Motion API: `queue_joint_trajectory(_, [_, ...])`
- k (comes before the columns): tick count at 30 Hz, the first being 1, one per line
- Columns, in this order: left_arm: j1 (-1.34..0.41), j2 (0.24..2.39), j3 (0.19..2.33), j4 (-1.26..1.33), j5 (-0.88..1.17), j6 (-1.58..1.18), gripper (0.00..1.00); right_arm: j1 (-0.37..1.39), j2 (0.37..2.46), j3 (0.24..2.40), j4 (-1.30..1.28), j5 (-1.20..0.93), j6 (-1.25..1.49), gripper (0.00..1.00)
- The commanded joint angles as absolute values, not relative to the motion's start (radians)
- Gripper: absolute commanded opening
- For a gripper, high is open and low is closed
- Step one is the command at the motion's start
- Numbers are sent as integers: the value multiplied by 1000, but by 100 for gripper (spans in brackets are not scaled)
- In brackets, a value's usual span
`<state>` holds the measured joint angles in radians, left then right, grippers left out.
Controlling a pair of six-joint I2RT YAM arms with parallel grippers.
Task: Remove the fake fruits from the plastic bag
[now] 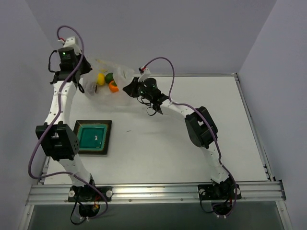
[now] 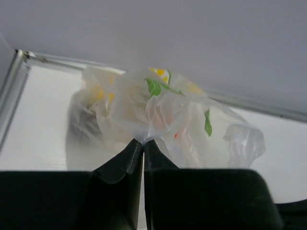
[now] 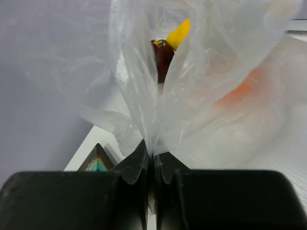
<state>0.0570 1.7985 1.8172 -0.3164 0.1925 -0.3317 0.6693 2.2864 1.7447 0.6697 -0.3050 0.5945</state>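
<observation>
1. The plastic bag (image 1: 115, 76) is at the far left of the worktop (image 1: 158, 153), held between the two arms.
2. The left fingers (image 2: 127, 160) are pressed together, with a fold of the bag's film pinched between their tips. The bag bulges just beyond them, and green print shows on its skin.
3. The right fingers (image 3: 136, 165) are likewise closed on a gathered pleat of film, at the opposite side of the bag.
4. All the fake fruits seen are inside the bag. From above, the yellow fruit (image 1: 100, 79), the green fruit (image 1: 109, 76) and the orange fruit (image 1: 113, 86) show through the film. They are bunched close together between the two sets of fingers.
5. In the right wrist view, the dark red fruit (image 3: 163, 60) shows through a gap in the film. The yellow fruit's tip is just above it, and the orange one is a blur behind the plastic to the right.
6. It cannot be told whether the bag's underside rests on the worktop or hangs clear.
7. The green square tray (image 1: 108, 138) lies flat beside the left arm, well apart from the bag and nearer the bases.
</observation>
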Motion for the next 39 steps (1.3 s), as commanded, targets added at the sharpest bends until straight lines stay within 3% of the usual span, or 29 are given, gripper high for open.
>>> queue_joint_trajectory(1, [106, 1707, 1920, -267, 215, -423, 2, 684, 2146, 1821, 692, -327, 577, 0])
queue_joint_trajectory(9, [156, 1749, 2056, -363, 279, -468, 2, 696, 2166, 2035, 552, -330, 520, 0])
queue_joint_trajectory(15, [175, 1653, 1770, -206, 218, -451, 2, 698, 2180, 1890, 606, -310, 534, 0])
queue_joint_trajectory(31, [175, 1776, 2147, -322, 368, -506, 2, 706, 2040, 1764, 594, -284, 471, 0])
queue_joint_trajectory(39, [181, 1764, 2060, -330, 328, -479, 2, 704, 2075, 1787, 569, -276, 465, 0])
